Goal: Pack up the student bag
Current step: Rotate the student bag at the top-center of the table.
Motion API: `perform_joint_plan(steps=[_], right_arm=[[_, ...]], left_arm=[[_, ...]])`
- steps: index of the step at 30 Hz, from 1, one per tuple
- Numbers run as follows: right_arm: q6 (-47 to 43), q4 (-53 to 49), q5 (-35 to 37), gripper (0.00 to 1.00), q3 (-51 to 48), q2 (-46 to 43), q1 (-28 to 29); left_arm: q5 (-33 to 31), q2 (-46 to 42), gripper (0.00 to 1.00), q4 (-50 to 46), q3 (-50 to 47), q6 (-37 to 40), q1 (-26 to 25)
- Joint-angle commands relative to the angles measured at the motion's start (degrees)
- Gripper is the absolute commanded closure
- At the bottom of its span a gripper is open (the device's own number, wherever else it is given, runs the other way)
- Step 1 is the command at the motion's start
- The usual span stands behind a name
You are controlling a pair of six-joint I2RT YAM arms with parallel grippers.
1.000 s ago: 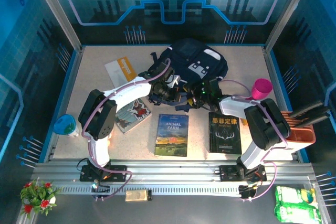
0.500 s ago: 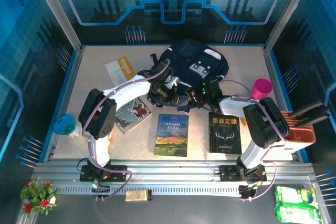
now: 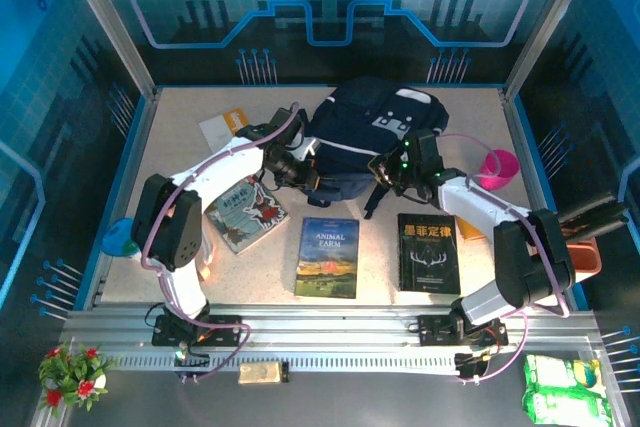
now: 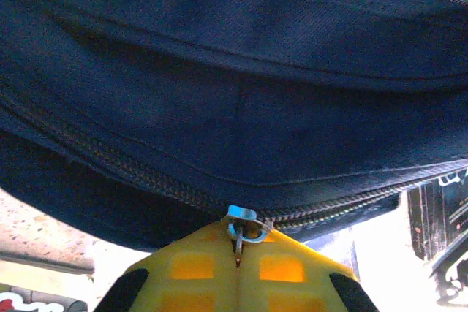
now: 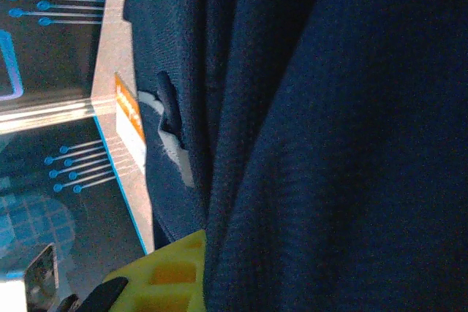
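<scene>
Bracing bag (image 3: 365,132) for the zip!
Pinches zip pull (image 4: 244,224) in closed left jaws, clamps fabric in right, likely to tension the zipper.

Overhead, the tabletop (image 3: 470,112) is evenly and brightly lit, with a blue cast around the edges and soft, short shadows. The left wrist view blows out to white at lower right, while the student bag (image 4: 234,71) fabric is sharp. The right wrist view is dim, perhaps slightly soft.

matt woven navy cloth student bag (image 3: 362,133), metal zip pull (image 4: 244,225)
</scene>
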Motion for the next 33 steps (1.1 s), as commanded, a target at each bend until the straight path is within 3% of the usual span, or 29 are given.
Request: perform_joint_plan(steps=[1,9,18,25,33], right_arm=[[-6.49,1.62,-3.27,0.89,6.75,1.64,-1.47],[-8.21,-0.76,-7.34,0.87,10.31,7.22,-2.53],[-13.09,-5.68,-5.56,0.77,11.39,12.4,-10.76],[-11.35,-10.94,0.19,0.47,6.63,4.76,-13.51],[-1.11,-8.99,0.18,0.29,-3.01,-2.88,-9.23]], left_arm=[[-3.51,-3.94,1.0,-5.09,-1.75,2.02,1.62],[-1.95,-9.08,1.0,-3.7,-5.98,-1.11,0.56],[2.08,2.62,1.0,0.63,3.88,-7.24,-9.57],[2.24,10.55,1.0,0.58,12.74,-9.96,-11.83],[4.96,13.5,1.0,0.87,14.68,-10.33,-12.49]])
